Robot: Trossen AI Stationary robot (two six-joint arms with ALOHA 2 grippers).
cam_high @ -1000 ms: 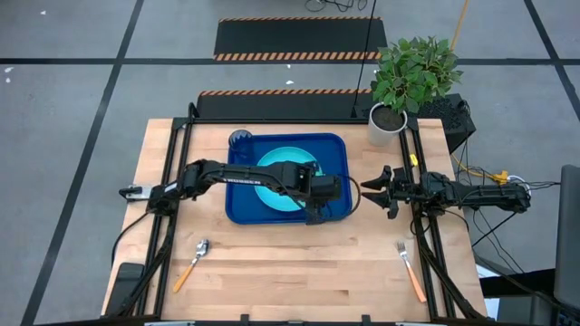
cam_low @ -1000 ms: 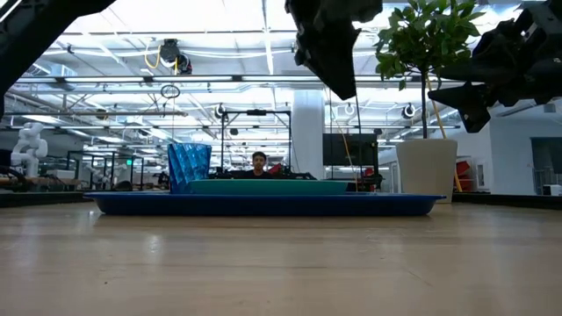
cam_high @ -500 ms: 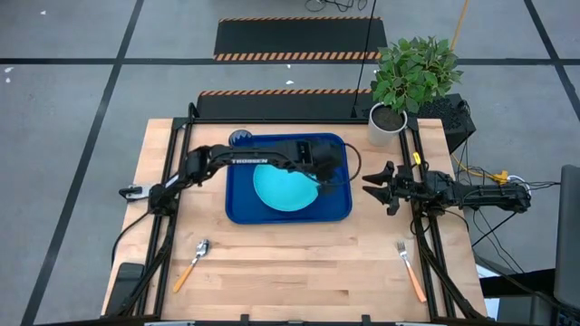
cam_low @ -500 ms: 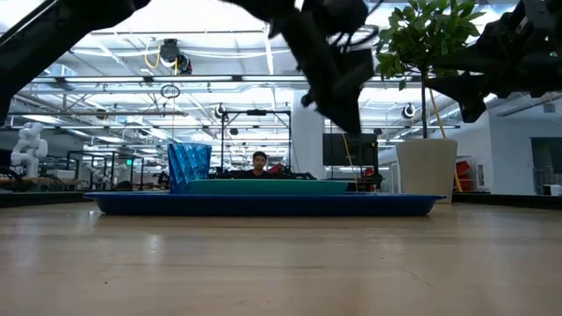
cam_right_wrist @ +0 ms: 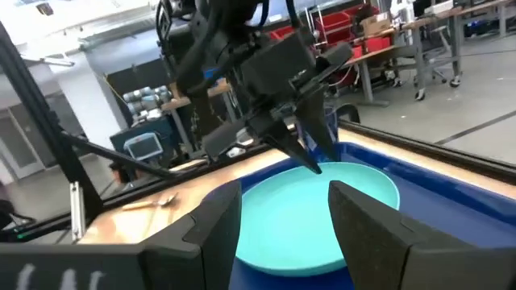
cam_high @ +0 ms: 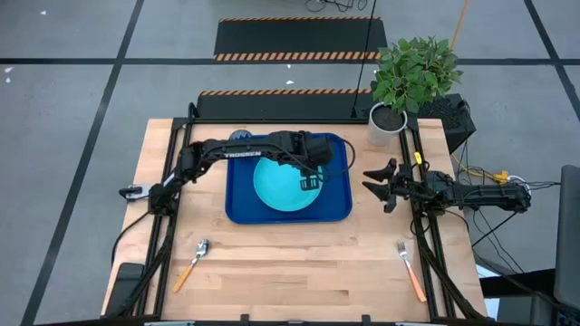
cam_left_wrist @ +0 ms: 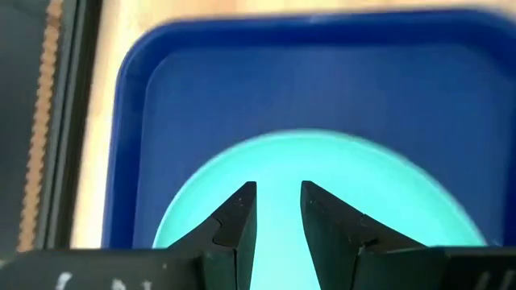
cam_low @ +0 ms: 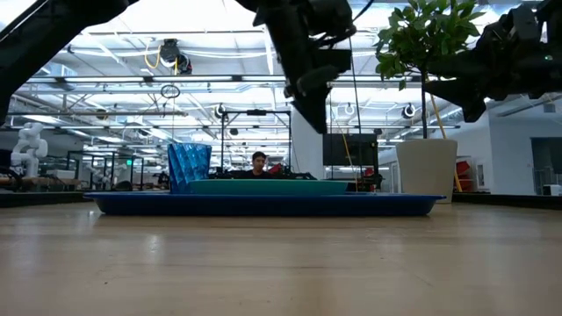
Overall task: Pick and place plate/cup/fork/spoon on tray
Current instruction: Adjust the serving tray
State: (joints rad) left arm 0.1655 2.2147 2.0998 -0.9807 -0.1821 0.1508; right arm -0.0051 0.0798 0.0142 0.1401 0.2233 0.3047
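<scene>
The tray (cam_high: 240, 210) sits mid-bench (cam_high: 299, 263), toward the back. The plate (cam_high: 276, 186) lies in it; the cup (cam_high: 239, 138) stands in its back-left corner. The spoon (cam_high: 191, 263) lies front-left on the bench, the fork (cam_high: 410, 270) front-right, and a plant pot (cam_high: 386, 124) stands back-right.

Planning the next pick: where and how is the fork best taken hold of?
Probably the fork by the middle of its orange handle, from straight above. It lies flat on the bare table, tines toward the tray, so the fingers should close across the narrow handle. The right end effector is nearer.
</scene>
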